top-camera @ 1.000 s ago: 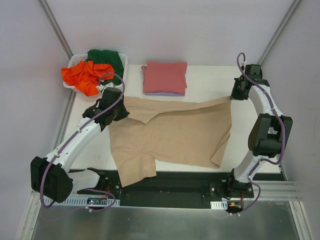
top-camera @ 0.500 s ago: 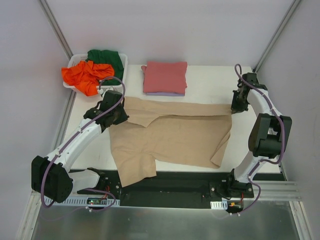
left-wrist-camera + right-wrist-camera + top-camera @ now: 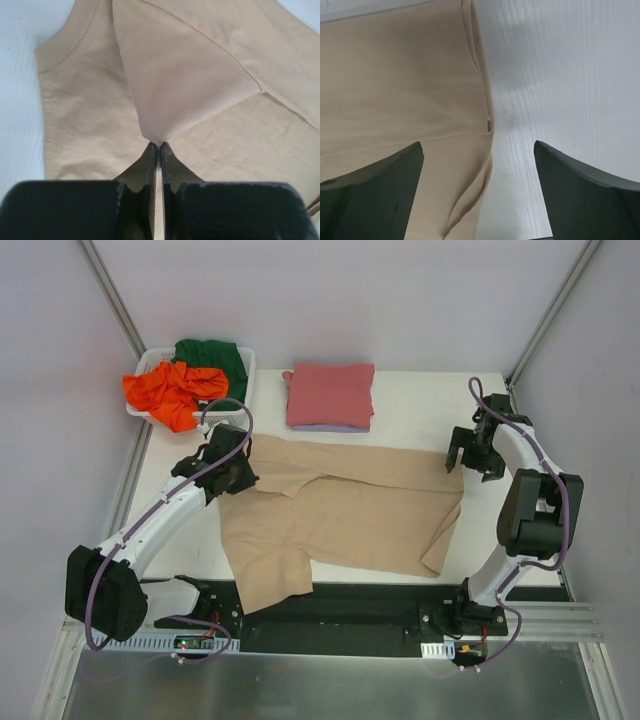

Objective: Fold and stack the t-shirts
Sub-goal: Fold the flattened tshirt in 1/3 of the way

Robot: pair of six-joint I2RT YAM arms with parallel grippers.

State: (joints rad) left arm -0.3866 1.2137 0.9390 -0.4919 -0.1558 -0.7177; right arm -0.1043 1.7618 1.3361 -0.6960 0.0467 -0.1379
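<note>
The left hand (image 3: pixel 159 145) is clenched on a pinched-up corner of the tan-beige cloth t-shirt (image 3: pixel 350 510). The cloth rises to a peak right at its fingertips and spreads out flat ahead of them, with a ribbed seam edge off to the hand's left. The right hand (image 3: pixel 477 146) is released, its two dark fingers (image 3: pixel 380 190) standing wide apart with nothing between them. It hangs over the tan shirt's side hem, so that cloth lies under one finger and the bare white counter (image 3: pixel 560 75) under the other.

Beyond both hands, at the far side of the counter, a folded pinkish-red shirt (image 3: pixel 330 392) sits on top of a pale lavender shirt (image 3: pixel 325 427). Beyond the left hand, a crumpled orange shirt (image 3: pixel 165 390) and a dark green shirt (image 3: pixel 212 355) lie in a white plastic slotted basket (image 3: pixel 246 368).
</note>
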